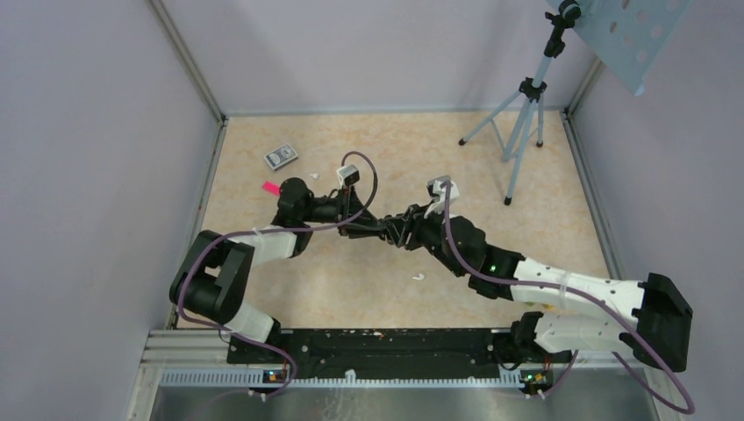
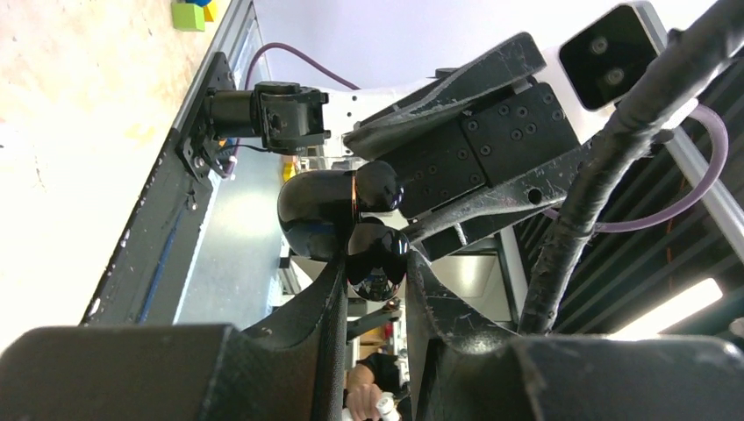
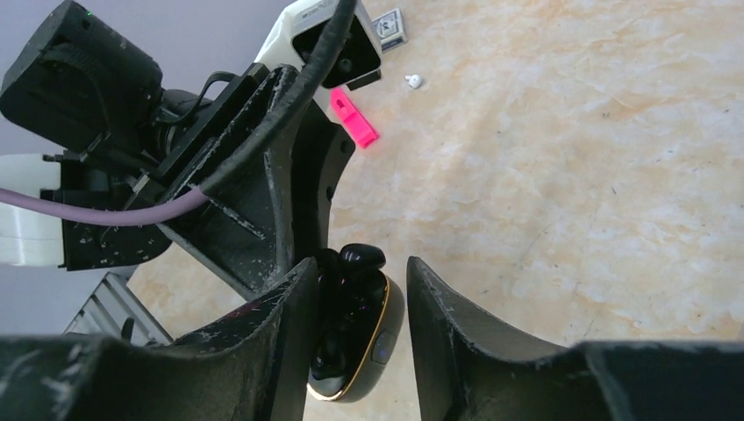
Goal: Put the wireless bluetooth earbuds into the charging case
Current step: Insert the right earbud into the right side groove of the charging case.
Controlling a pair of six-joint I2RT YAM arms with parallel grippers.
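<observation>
Meeting above the bench [image 1: 351, 289], the left tool [image 2: 375, 272] clamps a black charging case [image 3: 355, 342]; the right tool [image 3: 361, 267] stands partly open around it, a black earbud [image 3: 361, 256] inside.

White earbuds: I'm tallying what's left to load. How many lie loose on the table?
2. The near earbud lies alone in the middle; the far earbud lies right of the grey box. More may be hidden.
</observation>
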